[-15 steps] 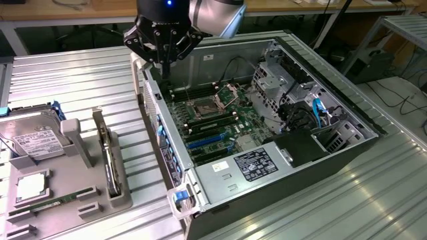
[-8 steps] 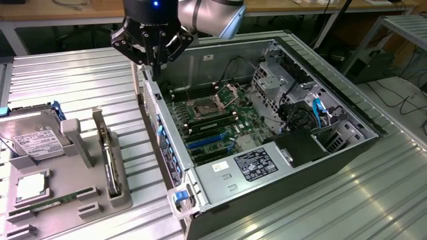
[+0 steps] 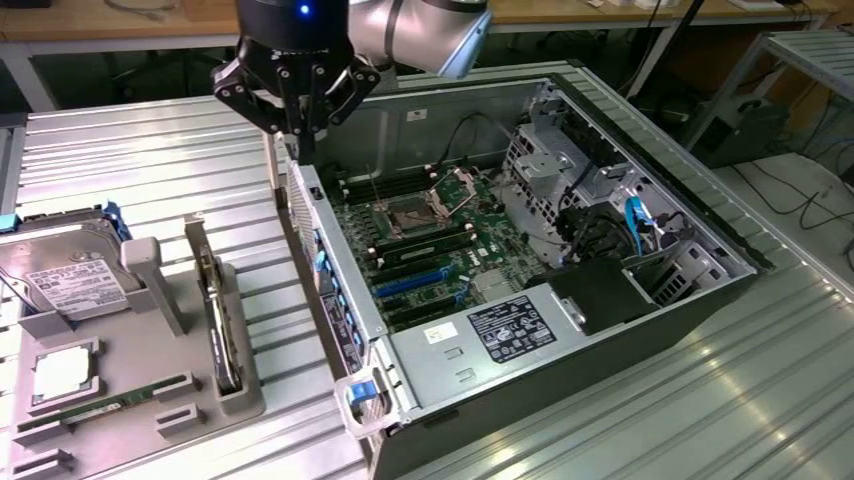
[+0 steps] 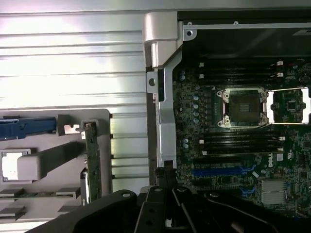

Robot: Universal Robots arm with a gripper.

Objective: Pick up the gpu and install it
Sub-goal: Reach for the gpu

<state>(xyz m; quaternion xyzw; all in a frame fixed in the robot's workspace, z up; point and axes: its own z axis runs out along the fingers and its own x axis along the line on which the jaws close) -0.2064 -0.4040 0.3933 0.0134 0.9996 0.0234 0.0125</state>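
Gpu [image 3: 211,320] [image 4: 91,155] not picked yet. It stands on edge in a slot of the grey fixture [image 3: 147,400], near the counter [image 3: 147,170] edge at the exterior view's left, just beside the open pc case [image 3: 667,200]. Hard drive [image 3: 60,275] sits in the same fixture, further toward that edge.

End effector [image 3: 304,150] [image 4: 164,171] is pinched fully together, holding nothing. It hangs right over the case's rear wall [image 3: 318,270], apart from the gpu.

Risks, judged from this:
- Fingers closed: coming down on the card like this would jab its top edge or the fan, not grip it.
- It is directly above the rear wall, so a straight drop would strike metal.
- The card is thin and upright in a tight slot. An off-centre pinch could tilt it, jam it in the fixture, or drag the fixture along.
- The blue slots [image 3: 414,283] on the motherboard [image 3: 427,240] lie close to the rear wall. A skewed card could catch its bracket on that wall or miss the slot.
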